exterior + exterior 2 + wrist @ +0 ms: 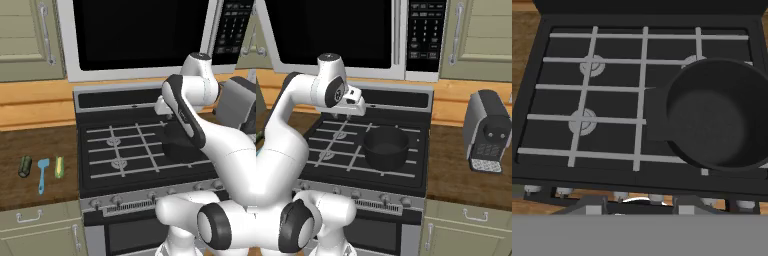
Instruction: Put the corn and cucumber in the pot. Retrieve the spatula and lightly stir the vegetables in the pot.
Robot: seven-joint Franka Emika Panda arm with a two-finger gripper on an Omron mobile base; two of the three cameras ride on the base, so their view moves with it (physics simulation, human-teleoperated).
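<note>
Left base view shows a dark wooden counter left of a black stove with grey grates. On that counter, toward its front edge, three things lie in a row, close but apart: the cucumber farthest from the stove, the spatula in the middle with its blade toward the back wall, and the corn nearest the stove's left edge. A wooden backsplash runs behind them, pale green cupboards hang above, and a microwave sits over the stove.

Right base view shows the pot standing on the stove's right side, toward the front, its dark inside bare. To the right of the stove, on more wooden counter, stands a grey coffee machine, with a cupboard above it.

Above the stove's back left area the white arm holds the gripper up off the grates, touching nothing. How far apart the claw's fingers stand I cannot tell. From the hand view, the pot lies to the right with the two left burners bare beside it.
</note>
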